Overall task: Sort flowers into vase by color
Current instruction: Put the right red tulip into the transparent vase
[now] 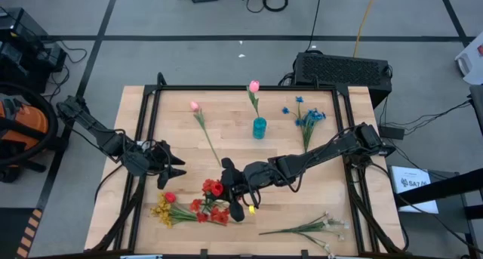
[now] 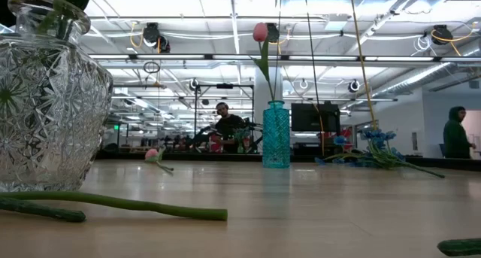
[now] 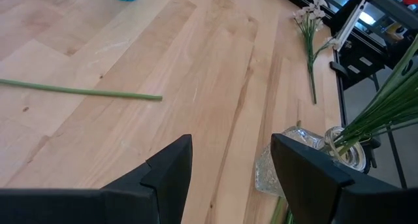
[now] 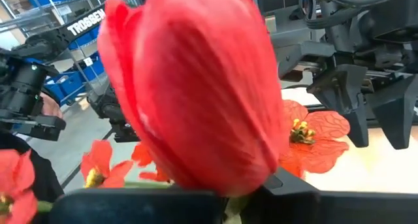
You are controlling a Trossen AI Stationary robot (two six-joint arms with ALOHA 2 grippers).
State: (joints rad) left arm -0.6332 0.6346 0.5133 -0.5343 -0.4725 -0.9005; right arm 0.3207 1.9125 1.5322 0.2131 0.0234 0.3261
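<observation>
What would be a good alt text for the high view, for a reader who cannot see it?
Seen from above, the right tool reaches into red flowers at the wooden table's front edge, while the left tool waits nearby, open. A teal vase holds one pink tulip.

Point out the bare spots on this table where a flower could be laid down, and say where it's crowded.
Free patches: the far left corner beyond the loose pink tulip, and bare wood between the teal vase and the white blooms. Crowded: the near left, where red flowers, the yellow bunch and both grippers, left and right, cluster.
</observation>
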